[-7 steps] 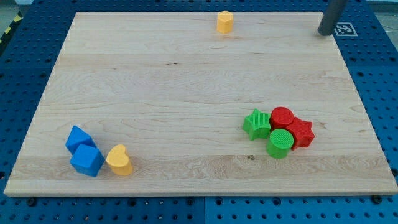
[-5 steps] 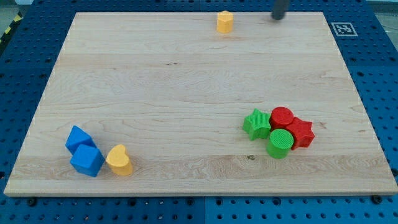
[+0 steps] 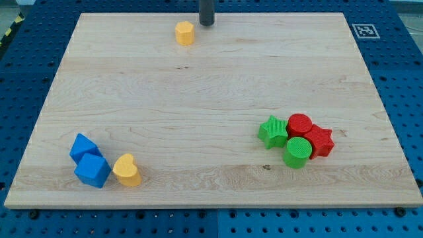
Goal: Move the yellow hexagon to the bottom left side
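Note:
The yellow hexagon (image 3: 185, 32) sits near the board's top edge, left of centre. My tip (image 3: 207, 23) is at the top edge, just to the right of and slightly above the hexagon, with a small gap between them. A yellow heart (image 3: 126, 170) lies at the bottom left beside two blue blocks (image 3: 84, 147) (image 3: 92, 170).
At the lower right a cluster holds a green star (image 3: 273, 131), a red cylinder (image 3: 299, 124), a red star (image 3: 320, 141) and a green cylinder (image 3: 297, 152). The wooden board (image 3: 211, 86) lies on a blue pegboard. A marker tag (image 3: 365, 30) is at the top right.
My tip swept left along the top edge from the top right corner. The yellow hexagon moved left and slightly down from its earlier spot.

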{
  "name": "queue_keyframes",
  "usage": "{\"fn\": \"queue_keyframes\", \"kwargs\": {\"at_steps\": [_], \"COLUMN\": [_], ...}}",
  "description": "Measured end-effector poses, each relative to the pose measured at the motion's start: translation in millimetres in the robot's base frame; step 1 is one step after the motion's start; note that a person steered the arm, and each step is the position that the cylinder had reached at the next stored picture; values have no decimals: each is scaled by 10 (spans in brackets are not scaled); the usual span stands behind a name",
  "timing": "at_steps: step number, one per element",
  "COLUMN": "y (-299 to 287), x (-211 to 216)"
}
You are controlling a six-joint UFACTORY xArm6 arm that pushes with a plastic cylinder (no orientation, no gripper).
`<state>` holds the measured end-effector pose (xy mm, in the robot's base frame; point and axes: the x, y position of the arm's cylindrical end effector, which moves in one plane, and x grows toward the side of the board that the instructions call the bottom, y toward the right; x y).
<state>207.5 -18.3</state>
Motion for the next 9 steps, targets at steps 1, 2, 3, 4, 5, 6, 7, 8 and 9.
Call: {"fn": "queue_keyframes", "kwargs": {"at_steps": [1, 2, 3, 4, 5, 6, 7, 8, 9], "y": [-355, -698, -989, -989, -987, -673, -306, -179, -383], "x": [166, 761, 1432, 1582, 1213, 743, 586, 959, 1634]}}
